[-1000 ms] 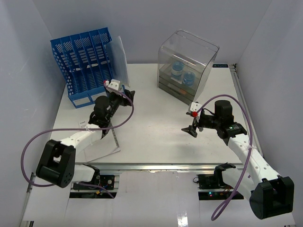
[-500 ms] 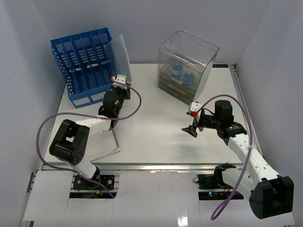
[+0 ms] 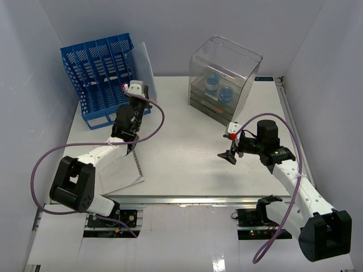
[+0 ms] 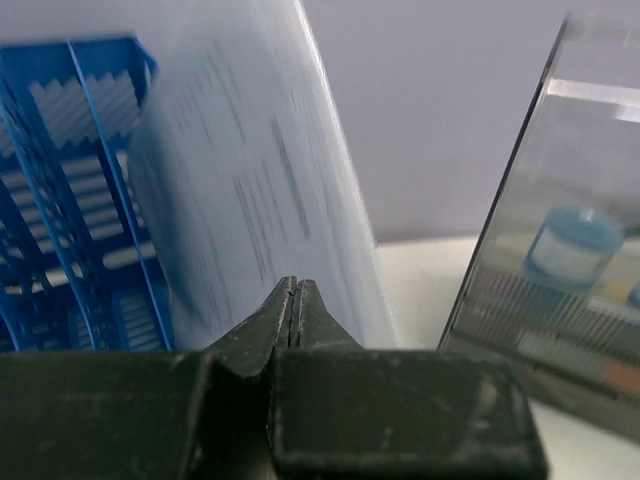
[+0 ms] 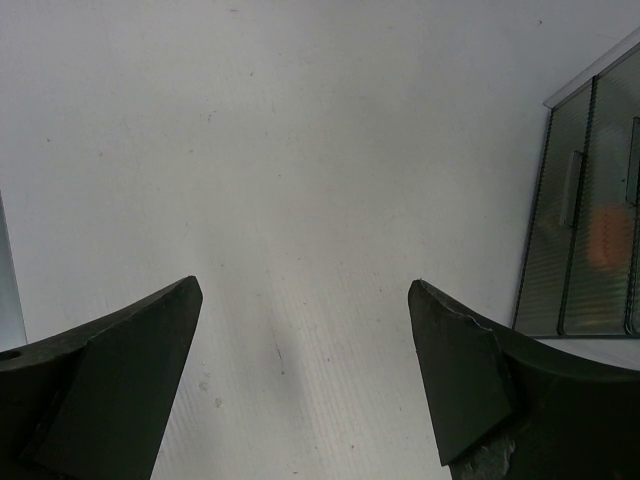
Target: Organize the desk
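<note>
The desk (image 3: 187,158) is lying beneath both grippers: right gripper (image 5: 305,300) gaping above it, left gripper (image 4: 296,288) pressing shut beside the blue file rack's (image 3: 93,73) leaning sheet (image 3: 143,63). The clear drawer box (image 3: 227,68) is holding two blue tubs (image 3: 213,83).

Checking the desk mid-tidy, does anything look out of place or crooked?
Two things. A printed sheet leans tilted against the right end of the blue file rack, seemingly not in a slot. A spiral notebook lies skewed on the desk near the front left, partly under the left arm.
</note>
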Robot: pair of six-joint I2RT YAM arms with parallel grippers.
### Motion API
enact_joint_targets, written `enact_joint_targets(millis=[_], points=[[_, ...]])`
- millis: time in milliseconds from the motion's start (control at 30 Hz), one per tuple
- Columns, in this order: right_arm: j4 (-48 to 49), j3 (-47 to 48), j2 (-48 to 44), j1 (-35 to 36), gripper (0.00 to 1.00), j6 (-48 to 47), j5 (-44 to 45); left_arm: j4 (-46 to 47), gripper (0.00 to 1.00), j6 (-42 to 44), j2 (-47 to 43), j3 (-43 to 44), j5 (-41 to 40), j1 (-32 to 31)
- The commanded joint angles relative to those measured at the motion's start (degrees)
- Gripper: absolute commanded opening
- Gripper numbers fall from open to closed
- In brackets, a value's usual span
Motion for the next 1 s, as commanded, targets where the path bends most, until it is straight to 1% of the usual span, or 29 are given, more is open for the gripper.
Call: enact_joint_targets(millis=[0,100,167,200,233,267,300,367,433,500,600,700,833,933,967], points=[[1.08,-0.32,-0.12,-0.36,0.90,-0.58,-0.59,-3.68,0.00,-2.44,-5.03,7.06,-2.11,-0.16],[1.08,-0.32,-0.31,-0.31,0.90,-0.58,-0.38,-7.21,0.00,-4.92,-5.13,10.07,-1.40,0.06],[1.08,-0.25,-0.72,-0.24,0.90,-0.65,-0.26,-8.38,0.00,-7.01,-5.52,10.45,-0.15,0.09],[1.08,-0.34,-0.87,-0.27,0.90,-0.67,-0.13,-9.22,0.05,-7.86,-5.88,10.26,1.36,0.14],[1.08,-0.38,-1.01,-0.31,0.90,-0.70,-0.12,-10.61,0.22,-8.65,-6.55,9.89,2.96,0.17],[1.08,-0.34,-1.18,-0.31,0.90,-0.74,-0.20,-12.15,0.44,-9.55,-7.36,9.46,4.29,0.17],[1.08,-0.42,-1.31,-0.31,0.90,-0.76,-0.24,-12.83,0.59,-10.14,-8.11,9.28,5.72,0.12],[1.08,-0.49,-1.58,-0.31,0.90,-0.76,-0.24,-17.43,0.73,-10.38,-9.69,8.80,10.97,0.09],[1.08,-0.41,-1.61,-0.31,0.90,-0.76,-0.36,-20.87,0.80,-10.48,-11.50,6.78,14.17,0.14],[1.01,-0.41,-1.61,-0.23,0.90,-0.84,-0.49,-21.29,0.83,-9.91,-12.75,4.33,16.71,0.09],[0.82,-0.32,-1.61,-0.31,0.90,-0.76,-0.77,-19.00,0.84,-7.33,-13.26,-0.89,16.49,0.09],[0.67,-0.32,-1.52,-0.31,0.90,-0.78,-0.86,-12.91,0.83,-4.19,-11.39,-4.05,15.39,0.11],[0.64,-0.32,-1.38,-0.38,0.90,-0.77,-0.61,-6.28,0.80,-1.93,-6.12,-4.51,13.29,0.09],[0.64,-0.40,-1.16,-0.39,0.90,-0.94,-0.51,-4.20,0.77,0.94,-0.36,-2.39,12.49,0.08],[0.53,-0.35,-1.05,-0.39,0.90,-0.99,-0.62,-3.76,0.74,1.17,1.04,-0.85,10.96,0.03]])
